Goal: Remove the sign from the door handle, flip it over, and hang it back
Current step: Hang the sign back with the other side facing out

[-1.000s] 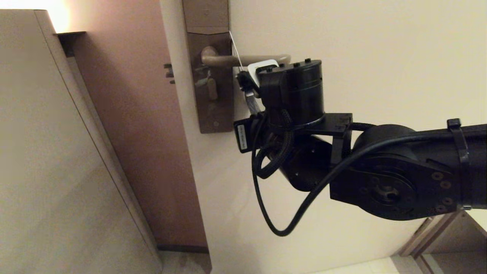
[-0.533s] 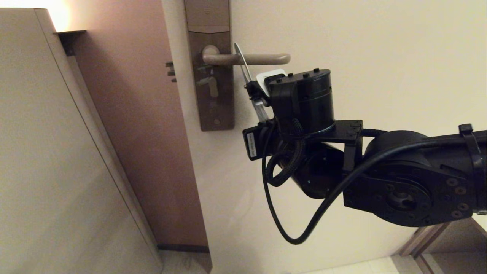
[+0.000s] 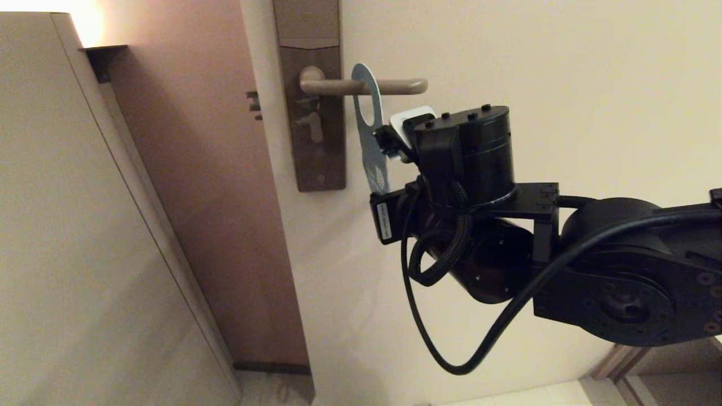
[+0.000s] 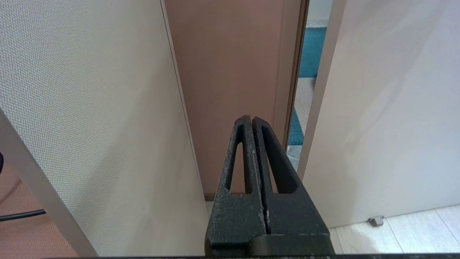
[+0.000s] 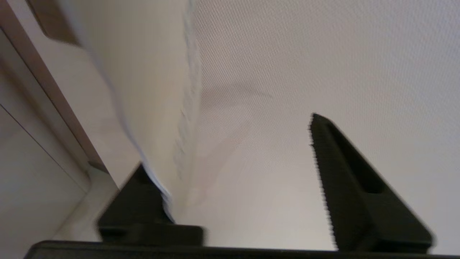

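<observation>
**Pincer apart beside the hung sign**

Right pincer (image 5: 251,172) stands with its fingers spread wide, one finger (image 5: 345,172) clear of everything and the other close against the pale face of the sign (image 5: 151,90); contact cannot be told through the blur. From the head camera, the sign (image 3: 369,132) hangs by its oval hole on the door handle (image 3: 395,86), turned partly edge-on, its lower end just beside the right arm's wrist. Left pincer (image 4: 253,144) is parked low, fingers pressed together, facing the door's edge (image 4: 233,72).
</observation>
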`<state>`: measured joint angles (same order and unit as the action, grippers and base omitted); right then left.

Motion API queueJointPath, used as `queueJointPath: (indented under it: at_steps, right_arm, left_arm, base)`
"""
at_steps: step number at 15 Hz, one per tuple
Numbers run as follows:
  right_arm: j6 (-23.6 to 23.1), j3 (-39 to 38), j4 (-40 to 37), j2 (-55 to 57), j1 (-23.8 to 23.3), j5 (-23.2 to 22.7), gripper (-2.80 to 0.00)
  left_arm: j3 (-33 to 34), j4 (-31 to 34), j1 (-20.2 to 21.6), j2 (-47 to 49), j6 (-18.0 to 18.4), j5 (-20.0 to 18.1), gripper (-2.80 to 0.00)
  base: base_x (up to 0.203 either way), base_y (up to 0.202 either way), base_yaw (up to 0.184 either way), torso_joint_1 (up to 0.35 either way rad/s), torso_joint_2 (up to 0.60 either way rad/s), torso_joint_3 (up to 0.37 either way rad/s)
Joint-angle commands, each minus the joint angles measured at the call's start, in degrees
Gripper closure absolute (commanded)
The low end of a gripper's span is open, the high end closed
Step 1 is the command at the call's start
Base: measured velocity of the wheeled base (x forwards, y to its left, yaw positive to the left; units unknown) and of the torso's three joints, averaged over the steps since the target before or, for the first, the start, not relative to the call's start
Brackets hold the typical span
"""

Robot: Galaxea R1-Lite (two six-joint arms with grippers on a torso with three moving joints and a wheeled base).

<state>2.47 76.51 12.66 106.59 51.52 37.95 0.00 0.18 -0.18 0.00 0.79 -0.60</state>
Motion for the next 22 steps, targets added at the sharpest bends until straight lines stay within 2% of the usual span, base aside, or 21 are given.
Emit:
queueJointPath:
  at_steps: [1,10,22]
  right_arm:
    - [0.06,-1.51,0.03,-1.62,-0.01,0.20,-2.80]
    - [0.07,-12.09,-0.35,-11.68,-2.28,-1.17,-2.80]
    - [-0.89,-16.71,-0.18,-14.75,-2.37,-2.10,-2.80]
  left_arm:
    - [0.00,-0.06,0.01,0.00,0.00,-0.02,0.00]
    - [0.00,-0.01,0.01,0.00,0.00,-0.02,0.00]
    - [0.00,-0.01,0.01,0.00,0.00,-0.02,0.00]
  base:
    - [0.000,0.000,0.000,0.000,0.00,0.000]
    - [0.000,0.000,0.000,0.000,0.00,0.000]
    - [0.000,0.000,0.000,0.000,0.00,0.000]
